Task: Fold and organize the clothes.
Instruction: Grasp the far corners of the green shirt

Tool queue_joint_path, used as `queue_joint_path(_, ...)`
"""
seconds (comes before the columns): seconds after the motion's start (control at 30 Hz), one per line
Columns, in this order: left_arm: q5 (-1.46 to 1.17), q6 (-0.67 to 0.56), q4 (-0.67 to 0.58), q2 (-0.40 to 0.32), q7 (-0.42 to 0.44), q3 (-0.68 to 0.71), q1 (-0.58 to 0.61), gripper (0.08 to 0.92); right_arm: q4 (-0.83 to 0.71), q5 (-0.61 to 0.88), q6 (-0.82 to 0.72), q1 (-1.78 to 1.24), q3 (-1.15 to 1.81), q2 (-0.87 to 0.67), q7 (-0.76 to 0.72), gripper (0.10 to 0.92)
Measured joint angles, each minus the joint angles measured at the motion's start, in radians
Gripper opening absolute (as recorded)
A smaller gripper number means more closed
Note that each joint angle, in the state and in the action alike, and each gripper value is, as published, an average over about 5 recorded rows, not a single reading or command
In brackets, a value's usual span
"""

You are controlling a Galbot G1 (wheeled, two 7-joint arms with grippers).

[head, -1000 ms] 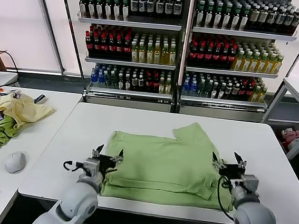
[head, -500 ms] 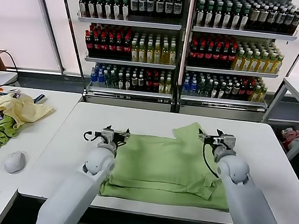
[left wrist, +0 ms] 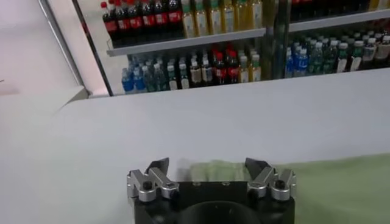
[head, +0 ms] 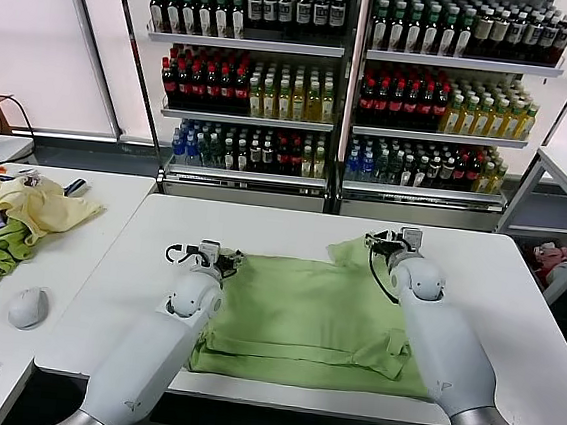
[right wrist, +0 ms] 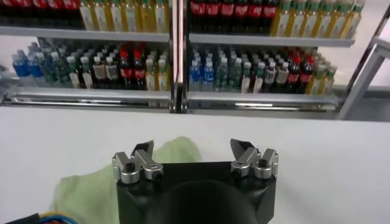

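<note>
Green shirt (head: 304, 315) lies half-folded on the bench (head: 517, 295). Left gripper (head: 215, 257) and right gripper (head: 393, 243) hover at its far corners, jaws released, likely lining up the next fold.

On the white table (head: 517, 295), the light green shirt (head: 304, 315) covers the middle from near edge to well past centre, leaving bare strips along the left, right and far edges. The left pincer (head: 221, 258), fingers spread, sits at the shirt's far left corner; the right pincer (head: 389, 241), also spread, sits at the far right sleeve tip, both arms stretched over the cloth. Beyond the far edge, stocked bottle shelves (head: 346, 88) close off the back. To the left, only a thin seam separates a side table (head: 89, 254) carrying a clothes heap (head: 17, 217) and a mouse (head: 28, 306).
</note>
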Motion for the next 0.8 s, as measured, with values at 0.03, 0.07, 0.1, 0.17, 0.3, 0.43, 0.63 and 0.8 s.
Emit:
queue_joint_path(0.03,-0.003,0.0,0.001,0.001,0.0,0.001,0.001,0.823,-0.015,0.002,-0.001,0.005,-0.001,0.006,-0.001,0.812)
queue_joint_path(0.07,-0.006,0.0,0.002,0.002,0.001,0.001,0.002,0.823,-0.028,0.005,-0.001,0.01,-0.001,0.012,-0.002,0.803)
queue_joint_path(0.1,-0.009,0.0,0.002,0.003,0.002,0.001,0.004,0.823,-0.041,0.008,-0.002,0.015,-0.002,0.018,-0.003,0.785)
queue_joint_path(0.17,-0.017,0.0,0.002,0.007,0.005,0.001,0.008,0.812,-0.063,0.015,-0.006,0.023,-0.005,0.027,-0.006,0.733)
queue_joint_path(0.3,-0.033,0.0,-0.006,0.016,0.013,0.005,0.021,0.732,-0.091,0.03,-0.013,0.033,-0.008,0.038,-0.01,0.621)
queue_joint_path(0.43,-0.051,0.0,-0.018,0.025,0.02,0.004,0.036,0.62,-0.107,0.043,-0.018,0.039,-0.008,0.042,-0.014,0.5)
queue_joint_path(0.63,-0.081,0.0,-0.04,0.036,0.028,-0.005,0.06,0.447,-0.116,0.056,-0.015,0.04,-0.013,0.04,-0.029,0.327)
queue_joint_path(0.8,-0.097,-0.008,-0.065,0.049,0.036,-0.015,0.08,0.299,-0.103,0.061,0.003,0.03,-0.014,0.032,-0.045,0.189)
